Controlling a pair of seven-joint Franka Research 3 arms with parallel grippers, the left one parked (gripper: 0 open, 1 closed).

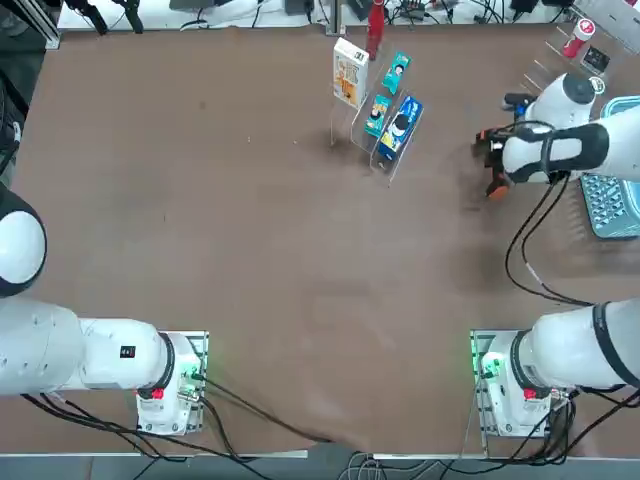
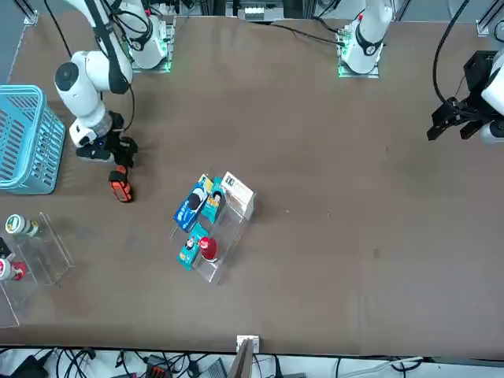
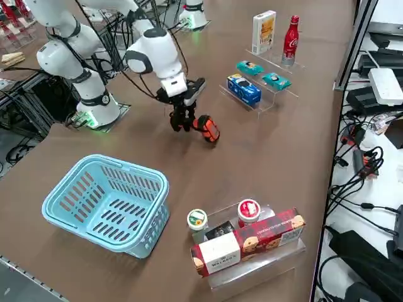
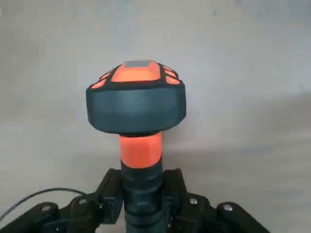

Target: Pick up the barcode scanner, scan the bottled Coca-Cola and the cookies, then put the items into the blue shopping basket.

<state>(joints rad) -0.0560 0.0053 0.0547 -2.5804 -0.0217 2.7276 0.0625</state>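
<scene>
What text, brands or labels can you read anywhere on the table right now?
"WALKERS": white end panel of the red snack box in the near clear stand, read with some doubt.
White script on the bottled Coca-Cola: too small to read.
Print on the cookies, the dark blue packet and the teal packets: too small to read.
Barcode scanner, held in the right gripper: no readable marking.

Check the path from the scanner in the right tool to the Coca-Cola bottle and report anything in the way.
Nothing visible blocks it. The right tool is shut on the barcode scanner, and open table lies between it and the acrylic rack holding the bottled Coca-Cola.
</scene>
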